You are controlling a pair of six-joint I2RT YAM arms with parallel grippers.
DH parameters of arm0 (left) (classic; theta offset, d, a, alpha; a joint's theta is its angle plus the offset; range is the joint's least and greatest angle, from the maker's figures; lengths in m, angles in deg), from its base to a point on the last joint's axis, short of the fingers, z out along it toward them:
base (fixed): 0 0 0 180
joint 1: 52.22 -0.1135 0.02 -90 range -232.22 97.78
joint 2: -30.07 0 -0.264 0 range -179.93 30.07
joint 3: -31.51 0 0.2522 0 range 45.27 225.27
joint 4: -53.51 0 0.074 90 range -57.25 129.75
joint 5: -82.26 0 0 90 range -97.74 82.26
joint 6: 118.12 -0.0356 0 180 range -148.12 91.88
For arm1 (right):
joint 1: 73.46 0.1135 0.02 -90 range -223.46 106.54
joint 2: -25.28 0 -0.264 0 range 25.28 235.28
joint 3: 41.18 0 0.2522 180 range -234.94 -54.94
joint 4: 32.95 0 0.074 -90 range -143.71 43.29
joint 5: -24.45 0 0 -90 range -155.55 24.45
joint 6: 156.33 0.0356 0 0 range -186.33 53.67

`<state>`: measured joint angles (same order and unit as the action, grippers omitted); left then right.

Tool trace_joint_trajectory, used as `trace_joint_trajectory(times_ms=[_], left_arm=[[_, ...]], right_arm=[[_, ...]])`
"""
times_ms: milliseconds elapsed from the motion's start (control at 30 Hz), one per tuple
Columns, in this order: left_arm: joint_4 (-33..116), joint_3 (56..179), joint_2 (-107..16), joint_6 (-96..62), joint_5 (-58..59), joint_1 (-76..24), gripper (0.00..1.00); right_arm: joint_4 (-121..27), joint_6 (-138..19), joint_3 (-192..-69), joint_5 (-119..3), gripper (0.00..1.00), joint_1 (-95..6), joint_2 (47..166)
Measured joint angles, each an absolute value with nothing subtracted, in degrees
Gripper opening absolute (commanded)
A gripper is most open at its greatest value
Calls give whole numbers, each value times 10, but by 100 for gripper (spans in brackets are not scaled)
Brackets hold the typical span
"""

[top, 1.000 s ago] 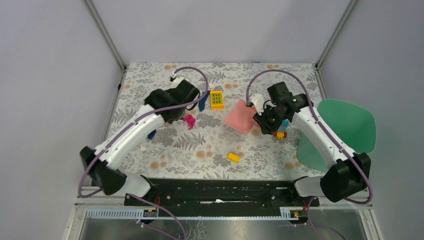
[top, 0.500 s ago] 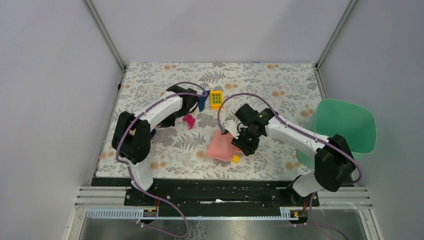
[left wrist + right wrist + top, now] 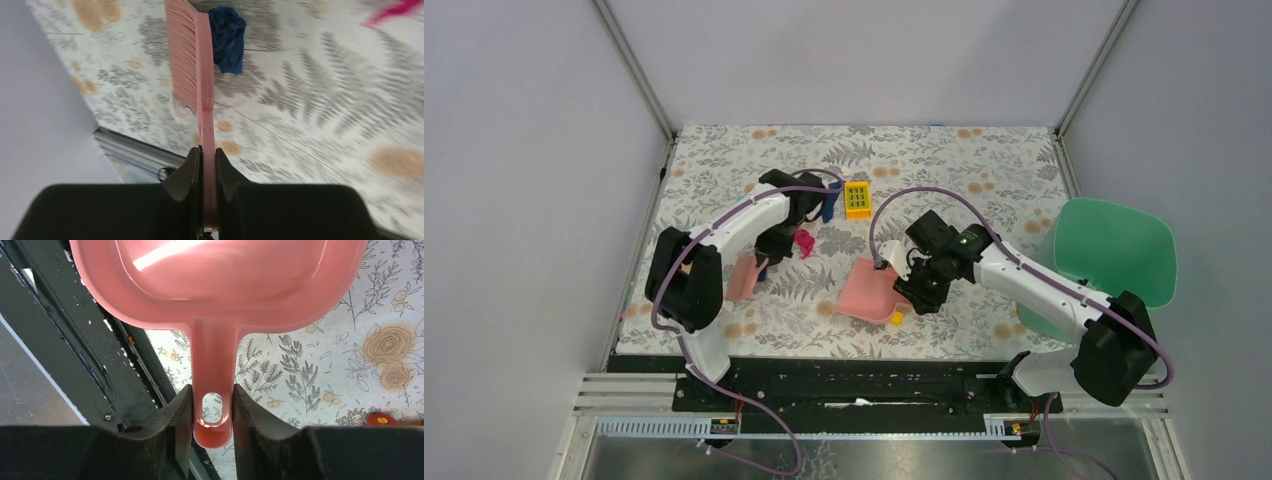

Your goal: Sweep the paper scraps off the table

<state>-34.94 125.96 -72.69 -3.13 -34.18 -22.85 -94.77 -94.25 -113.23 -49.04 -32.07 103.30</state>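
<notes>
My left gripper [image 3: 207, 160] is shut on the spine of a pink brush [image 3: 192, 60], which hangs bristles-left over the table [image 3: 964, 165]. In the left wrist view a dark blue paper scrap [image 3: 227, 37] lies right beside the brush, a white scrap [image 3: 181, 111] sits under the bristles, and a magenta scrap [image 3: 395, 9] shows at the top right. From above, the brush [image 3: 744, 277] is left of the magenta scrap [image 3: 804, 243]. My right gripper [image 3: 212, 412] is shut on the handle of the pink dustpan [image 3: 220, 270], which is near the table's front middle [image 3: 867, 290].
A small yellow block [image 3: 895, 317] lies at the dustpan's near right corner. A flat yellow studded block [image 3: 856, 199] lies further back with a dark blue bit [image 3: 828, 208] beside it. A green tray [image 3: 1114, 255] hangs off the right edge. The black base rail [image 3: 75, 340] runs just in front of the dustpan.
The right arm carried the dustpan a little way toward the front, and is still moving slowly. The left gripper came nearer, and the brush now shows beside it.
</notes>
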Motion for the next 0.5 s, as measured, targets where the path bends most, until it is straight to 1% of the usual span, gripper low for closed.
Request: trace_joint_trajectory(times_ms=[167, 300, 500], left_arm=[[-353, 1338, -707, -36, -236, -166, 0], [-358, 1383, -705, -28, -199, -118, 0], [-401, 1435, -701, 8, -213, -112, 0]], right_arm=[[-954, -941, -1130, -491, 0, -321, 1014], [-958, -940, -1118, -495, 0, -321, 1010], [-968, -939, -1115, -494, 0, -321, 1005]])
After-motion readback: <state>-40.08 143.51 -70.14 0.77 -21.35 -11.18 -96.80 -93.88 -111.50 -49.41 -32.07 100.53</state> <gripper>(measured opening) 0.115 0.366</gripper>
